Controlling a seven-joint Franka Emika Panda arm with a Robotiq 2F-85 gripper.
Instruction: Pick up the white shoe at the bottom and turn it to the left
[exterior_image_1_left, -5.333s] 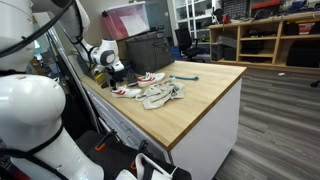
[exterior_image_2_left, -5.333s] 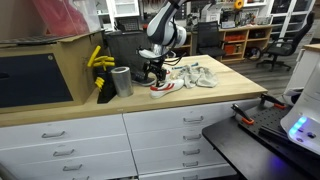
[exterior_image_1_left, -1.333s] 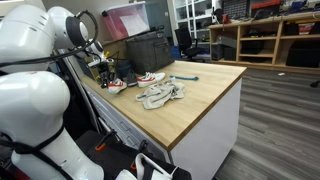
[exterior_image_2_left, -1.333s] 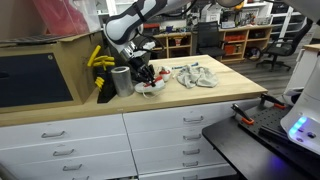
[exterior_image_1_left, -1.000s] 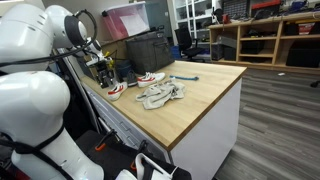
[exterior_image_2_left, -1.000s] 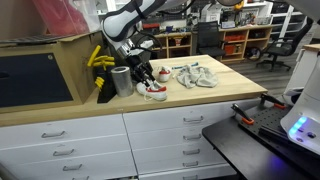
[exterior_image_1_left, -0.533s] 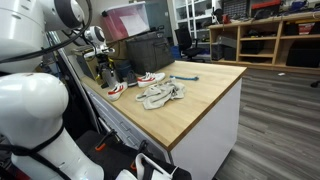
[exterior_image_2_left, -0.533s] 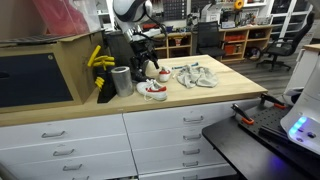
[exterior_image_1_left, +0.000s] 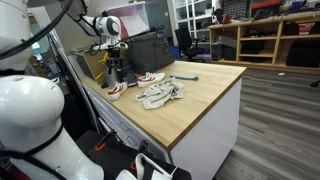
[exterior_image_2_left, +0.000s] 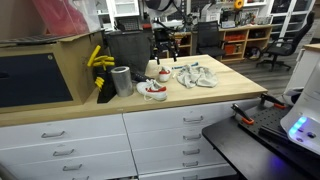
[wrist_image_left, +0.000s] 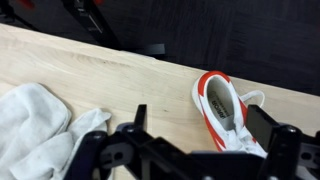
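We see the tool (wrist_image_left: 200, 116) in the wrist view with its two fingers (wrist_image_left: 138, 120) spread wide apart and nothing held between them. In both exterior views it hangs above the wooden desk (exterior_image_2_left: 228, 90), clear of everything on it. The white shoe (exterior_image_2_left: 152, 90) lies on its sole near the desk's front edge, its red trim showing, just beside a metal cup (exterior_image_2_left: 122, 80). A second shoe (exterior_image_2_left: 163, 72) sits close behind it, farther from the edge, and the tool (exterior_image_2_left: 160, 52) hovers roughly over this pair. To the side of both shoes a crumpled white towel (exterior_image_2_left: 197, 75) is spread on the desk. In an exterior view the white shoe (exterior_image_1_left: 118, 90) sits close to the desk's edge, with the second shoe (exterior_image_1_left: 150, 78) near it and the towel (exterior_image_1_left: 162, 95) just beside both. The tool (exterior_image_1_left: 116, 68) is dark against the background there, but we can see its fingers spread wide from that side. The wrist view looks down on a white shoe (wrist_image_left: 228, 112) with a red trim (which of the two we cannot tell for sure), with the towel (wrist_image_left: 40, 125) off to one side on the desk (wrist_image_left: 120, 75).
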